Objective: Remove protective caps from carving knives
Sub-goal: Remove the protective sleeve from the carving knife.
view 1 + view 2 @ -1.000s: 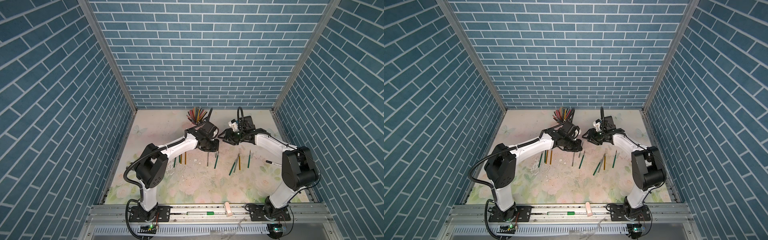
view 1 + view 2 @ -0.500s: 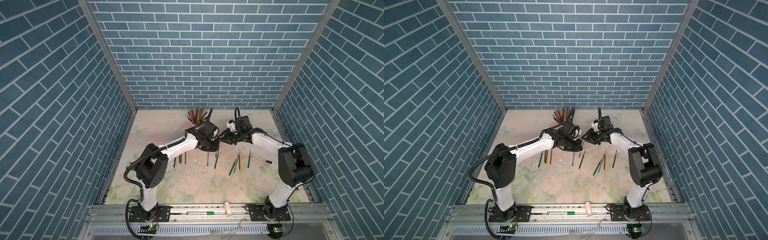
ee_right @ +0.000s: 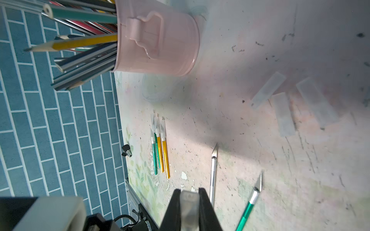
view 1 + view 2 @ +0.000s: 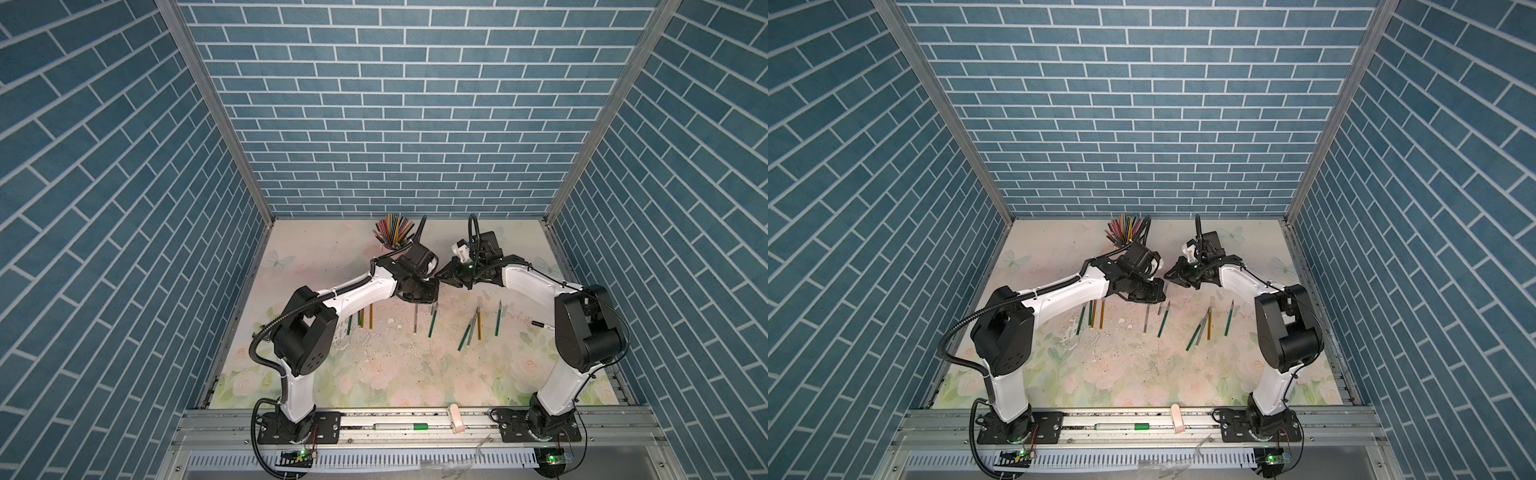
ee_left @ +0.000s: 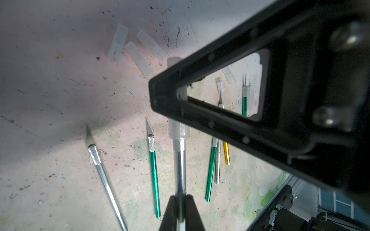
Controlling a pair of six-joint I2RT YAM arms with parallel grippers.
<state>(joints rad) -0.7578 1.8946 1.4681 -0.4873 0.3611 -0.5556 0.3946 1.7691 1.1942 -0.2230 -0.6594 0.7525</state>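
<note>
My left gripper [image 5: 181,197] is shut on the handle of a silver carving knife [image 5: 181,160], held above the mat. A translucent protective cap [image 5: 178,130] covers its blade end. My right gripper [image 3: 189,191] is shut on that cap [image 3: 189,204]. The two grippers meet tip to tip in both top views, left [image 4: 432,286] and right [image 4: 444,276]. Several bare-bladed carving knives lie on the mat, among them a green one [image 5: 154,176] and a silver one [image 5: 104,176]. Three loose protective caps [image 5: 138,57] lie together beyond them.
A pink cup of coloured pencils [image 3: 160,40] stands at the back [image 4: 392,232]. Green and gold knives [image 3: 160,152] lie in a row under the left arm. More knives [image 4: 473,328] lie to the right, near a white marker [image 4: 540,325]. A pale block [image 4: 455,417] sits on the front rail.
My right gripper has moved left to the tip of the knife held by the left gripper and has closed on its cap. The left arm has stayed still.
</note>
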